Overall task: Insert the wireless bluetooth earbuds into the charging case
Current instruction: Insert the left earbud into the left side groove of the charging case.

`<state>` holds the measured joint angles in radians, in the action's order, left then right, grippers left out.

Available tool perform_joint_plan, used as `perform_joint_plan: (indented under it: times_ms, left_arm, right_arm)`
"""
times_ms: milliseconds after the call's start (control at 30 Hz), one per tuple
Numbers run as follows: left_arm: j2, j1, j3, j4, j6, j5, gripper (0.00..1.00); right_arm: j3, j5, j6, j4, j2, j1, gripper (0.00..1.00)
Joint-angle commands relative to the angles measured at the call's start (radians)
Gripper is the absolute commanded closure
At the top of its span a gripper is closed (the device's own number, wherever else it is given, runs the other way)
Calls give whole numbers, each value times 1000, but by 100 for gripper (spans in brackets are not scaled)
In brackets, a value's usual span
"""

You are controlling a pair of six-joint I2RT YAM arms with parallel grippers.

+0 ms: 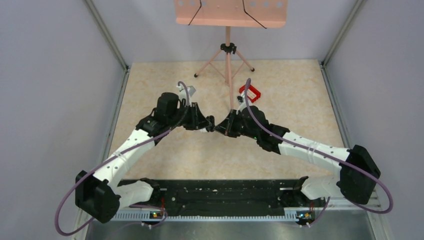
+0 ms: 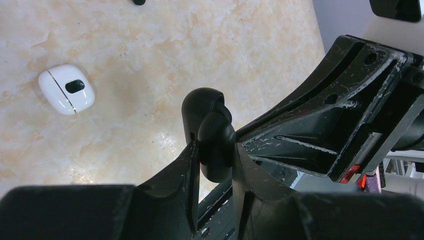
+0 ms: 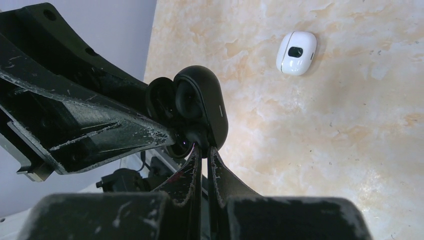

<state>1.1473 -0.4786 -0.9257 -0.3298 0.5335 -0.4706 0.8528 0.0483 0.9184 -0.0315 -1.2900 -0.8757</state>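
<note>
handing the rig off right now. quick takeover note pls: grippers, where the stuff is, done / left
Left gripper: shut on the charging case, holding it up off the table.
Right gripper: shut, tips at the case's lower edge. The views don't show whether anything is pinched between them.
Case: looks open, with its hollows facing the right gripper.
Earbuds: none plainly visible, and I can't tell if any is seated.
White rounded-square object: lies on the table, apart from both grippers.
Done: case picked up and open.
Left: seat the earbuds and check that they are in.
</note>
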Motion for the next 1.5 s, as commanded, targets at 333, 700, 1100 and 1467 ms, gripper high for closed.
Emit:
perform_joint_plan:
  times_ms: [333, 700, 1100, 1467]
  left_arm:
    - [-10, -2, -30, 36, 36, -46, 100]
    - [-17, -3, -28, 13, 16, -9, 100]
    - [-8, -3, -37, -19, -7, 37, 100]
    - [0, -2, -45, -25, -9, 25, 100]
  right_arm:
    - [121, -266, -6, 142, -50, -101, 100]
    - [238, -355, 5, 282, -115, -161, 100]
    - [251, -384, 24, 333, -95, -170, 100]
    - [342, -447, 33, 442, -156, -200, 100]
